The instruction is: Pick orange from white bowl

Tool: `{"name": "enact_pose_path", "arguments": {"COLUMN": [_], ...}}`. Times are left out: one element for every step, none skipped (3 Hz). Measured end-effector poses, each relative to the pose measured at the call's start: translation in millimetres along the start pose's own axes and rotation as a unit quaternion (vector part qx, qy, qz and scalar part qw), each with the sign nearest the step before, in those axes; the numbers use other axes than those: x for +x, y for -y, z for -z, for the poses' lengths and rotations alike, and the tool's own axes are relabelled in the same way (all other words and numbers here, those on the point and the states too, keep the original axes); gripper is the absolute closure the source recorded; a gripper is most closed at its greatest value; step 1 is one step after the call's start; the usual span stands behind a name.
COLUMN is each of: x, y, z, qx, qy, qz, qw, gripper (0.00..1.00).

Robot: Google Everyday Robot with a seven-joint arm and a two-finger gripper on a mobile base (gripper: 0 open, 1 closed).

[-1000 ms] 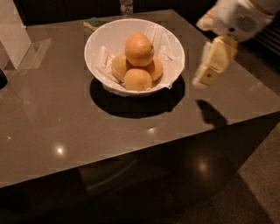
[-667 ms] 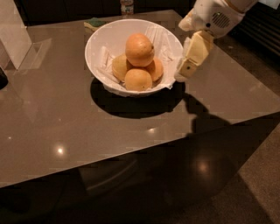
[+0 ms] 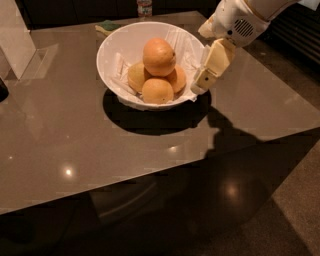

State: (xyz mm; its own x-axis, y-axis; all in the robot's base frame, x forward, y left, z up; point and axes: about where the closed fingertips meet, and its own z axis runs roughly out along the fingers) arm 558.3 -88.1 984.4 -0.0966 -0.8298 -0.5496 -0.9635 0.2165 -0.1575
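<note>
The orange [image 3: 159, 56] sits on top of the heap in the white bowl [image 3: 112, 47], a little behind the bowl's middle, and it rests on three smaller oranges: one to the left [image 3: 136, 76], one in front [image 3: 156, 91] and one to the right [image 3: 177, 79]. It is close to round, so it has no long axis to speak of. Its top catches a pale sheen. Which way its stem end faces cannot be made out. Nothing lies over it, and its upper half stands above the other fruit, about level with the rim.

Crinkled white lining [image 3: 187, 47] covers the inside wall of the bowl, thickest on the right side. The bowl stands on the far half of the glossy brown bench [image 3: 75, 140] and throws a dark shadow toward the front.

The pincer [image 3: 199, 86] hangs over the bowl's right rim, slanting down and to the left, with its tip above the rim's edge, beside the lining. It is spread fully open. It holds nothing. The right-hand orange lies between it and the top fruit. The white arm housing [image 3: 240, 20] rises behind it toward the upper right.

Behind the bowl lie a flat green item [image 3: 107, 26] and the base of a bottle [image 3: 144, 7]. A pale upright panel [image 3: 15, 37] stands at the far left, well apart from the bowl.
</note>
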Motion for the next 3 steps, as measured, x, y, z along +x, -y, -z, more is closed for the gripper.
{"name": "enact_pose_path", "arguments": {"x": [-22,-32,-32], "y": [11,22,31], "z": [-25,-53,-72], "qx": [-0.009,-0.028,-0.038], "qy": [0.031,0.044,0.048], "qz": [-0.008,-0.022,-0.038], "qw": [0.9994,0.9984,0.9974], "gripper": [0.00,0.00,0.00]}}
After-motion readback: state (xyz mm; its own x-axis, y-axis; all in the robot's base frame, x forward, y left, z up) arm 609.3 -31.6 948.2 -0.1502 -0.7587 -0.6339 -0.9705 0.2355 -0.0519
